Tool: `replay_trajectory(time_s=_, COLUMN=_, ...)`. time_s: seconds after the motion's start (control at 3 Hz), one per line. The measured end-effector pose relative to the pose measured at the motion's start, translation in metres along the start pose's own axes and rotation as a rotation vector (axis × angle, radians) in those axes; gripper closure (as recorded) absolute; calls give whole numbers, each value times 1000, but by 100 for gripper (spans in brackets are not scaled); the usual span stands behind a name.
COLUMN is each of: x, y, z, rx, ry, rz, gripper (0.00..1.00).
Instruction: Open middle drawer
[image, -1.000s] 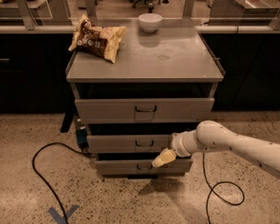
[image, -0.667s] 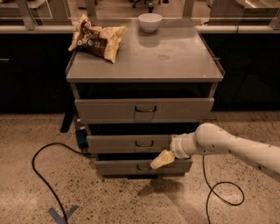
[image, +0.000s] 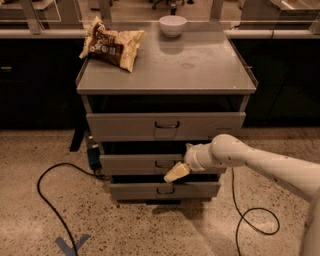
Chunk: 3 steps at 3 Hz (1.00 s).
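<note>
Cream-coloured and wedge-like, the claw (image: 176, 172) sits against the lower edge of the middle drawer (image: 130, 164), just right of its small dark handle (image: 164, 164); we cannot tell whether it is wide or narrow, since it reads as a single pale shape. Since a second ago it has crept left and slightly up, nearer the handle, and the white arm (image: 250, 160) has swung left with it, while the drawer front sits where it was. We count three drawers: the top drawer (image: 120, 126) above, the middle one second in the stack, and the lowest drawer (image: 135, 190) beneath. On the counter (image: 200, 65) lie one snack bag (image: 111, 44) at the left and one white bowl (image: 172, 25) at the back. Two black cables trail on the floor, one at left (image: 45, 200), one at right (image: 255, 220), and one blue tape mark (image: 70, 245) lies near the bottom edge. The arm is cut off at the right edge, and the claw hides a little of the drawer front.
</note>
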<state>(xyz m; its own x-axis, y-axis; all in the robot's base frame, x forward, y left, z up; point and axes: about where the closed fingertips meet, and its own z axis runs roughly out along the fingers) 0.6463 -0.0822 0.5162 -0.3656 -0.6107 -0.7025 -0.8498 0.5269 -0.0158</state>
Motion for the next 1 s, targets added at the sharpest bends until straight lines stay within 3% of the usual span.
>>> replay_trajectory(time_s=0.33, x=-6, y=-14, z=19, rx=-46, ry=23, rz=-12, gripper=0)
replay_trajectory(time_s=1.0, x=42, y=-14, z=42, rx=-164, ry=108, rz=75, gripper=0)
